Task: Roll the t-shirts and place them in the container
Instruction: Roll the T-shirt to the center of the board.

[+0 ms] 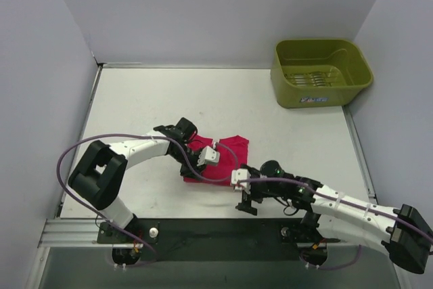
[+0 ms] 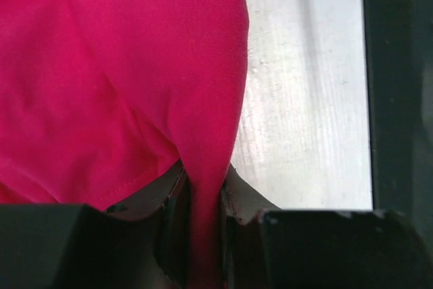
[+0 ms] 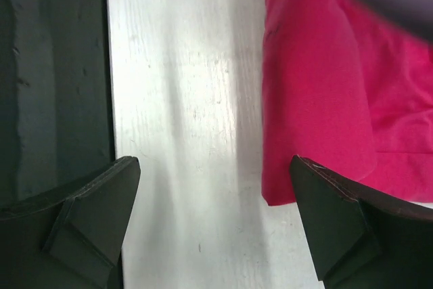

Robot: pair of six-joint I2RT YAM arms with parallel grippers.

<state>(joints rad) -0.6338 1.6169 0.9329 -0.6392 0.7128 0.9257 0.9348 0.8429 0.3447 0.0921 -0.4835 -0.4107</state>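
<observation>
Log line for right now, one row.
t-shirt: folded, centre front | left gripper: shut on t-shirt fold | right gripper: open, empty, beside t-shirt | tub: far right, untouched

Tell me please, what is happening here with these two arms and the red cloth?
Two robot arms are working on a magenta-red t-shirt that lies bunched on the table near their bases. The left gripper is shut on a fold of the t-shirt, pinched in its jaws. The right gripper is wide open beside the t-shirt's edge and holds nothing. The olive-green tub sits apart at the far right corner.
</observation>
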